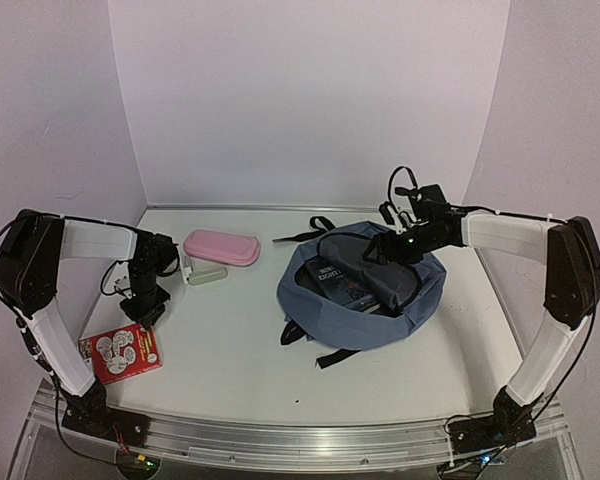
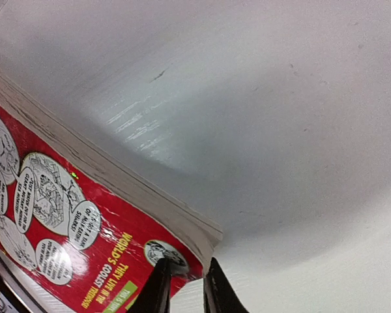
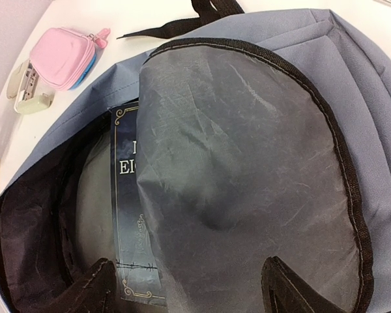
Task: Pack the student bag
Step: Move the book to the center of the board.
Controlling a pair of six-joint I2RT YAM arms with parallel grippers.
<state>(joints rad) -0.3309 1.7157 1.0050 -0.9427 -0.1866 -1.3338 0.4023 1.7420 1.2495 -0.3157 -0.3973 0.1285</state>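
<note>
The student bag point(image 1: 365, 332) lies open at the centre right of the table, its grey-lined flap point(image 3: 247, 163) folded up. A dark blue book point(image 3: 127, 215) rests inside it. My right gripper point(image 3: 192, 290) hovers over that flap with its fingers point(image 3: 283, 287) spread wide, and nothing is pinched between them. At the left, a red book point(image 1: 120, 352) lies near the table's front edge. My left gripper point(image 2: 187, 264) has closed narrowly on that red book point(image 2: 65, 215) at its corner, one finger on the cover and the other at the page edge.
A pink pencil case point(image 1: 222, 247) and a pale stapler-like item point(image 1: 205, 274) lie at the back left, between my left arm and the bag. Black straps point(image 1: 310, 228) trail from the bag's far side. White walls close in the table point(image 1: 240, 340).
</note>
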